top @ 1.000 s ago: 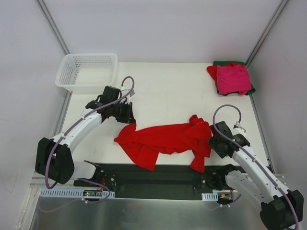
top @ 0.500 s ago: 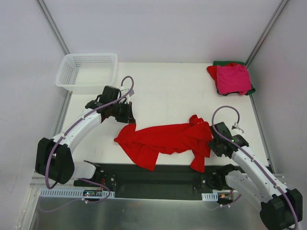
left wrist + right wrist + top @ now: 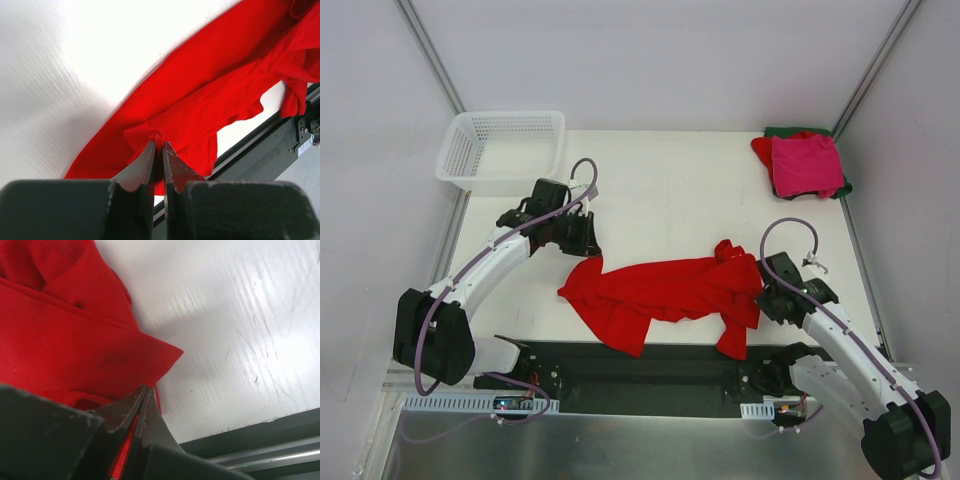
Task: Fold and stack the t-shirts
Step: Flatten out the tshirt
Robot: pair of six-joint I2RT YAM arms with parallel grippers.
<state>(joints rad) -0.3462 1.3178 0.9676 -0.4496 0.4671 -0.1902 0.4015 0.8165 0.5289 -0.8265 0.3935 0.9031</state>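
Now, from above, we see the bright red t-shirt (image 3: 665, 290) bunched across the near side of the table (image 3: 670, 190). The left gripper (image 3: 588, 250) is at its left corner, the right gripper (image 3: 762, 297) is at its right edge, and the folded shirts (image 3: 803, 165) are stacked in the far right corner. On the left wrist view, the jaws are pinched tight on a nub of red cloth. On the right wrist view, they're likewise clamped on a hem. We judge this the spreading step: next, draw the two ends apart evenly and lay the shirt flat.
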